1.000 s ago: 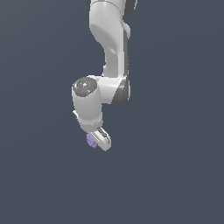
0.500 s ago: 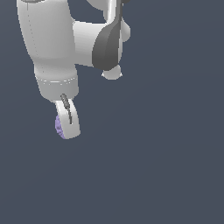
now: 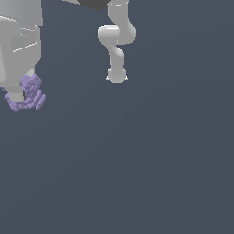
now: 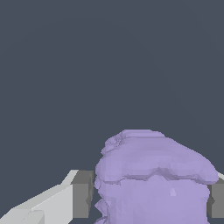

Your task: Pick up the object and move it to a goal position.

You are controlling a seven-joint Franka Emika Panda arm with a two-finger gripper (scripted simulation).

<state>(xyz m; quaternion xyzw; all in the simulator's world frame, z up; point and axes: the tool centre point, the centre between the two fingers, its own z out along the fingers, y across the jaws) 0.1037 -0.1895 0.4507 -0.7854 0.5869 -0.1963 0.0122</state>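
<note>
The object (image 3: 29, 93) is a pale purple lumpy chunk, seen at the exterior view's far left, held under my white gripper (image 3: 20, 97). The gripper is shut on it and carries it off the ground. In the wrist view the object (image 4: 153, 179) fills the space between my two fingers (image 4: 82, 194), whose grey pads press on both of its sides. The arm's base and lower links (image 3: 116, 41) stand farther back, near the top middle of the exterior view. No goal marker shows in either view.
A plain dark grey floor (image 3: 137, 160) fills the exterior view and the wrist view. No other objects or obstacles show.
The gripper with the purple object has moved toward the exterior view's left and closer to the camera, so it looks much larger. The arm has stretched out from its base.
</note>
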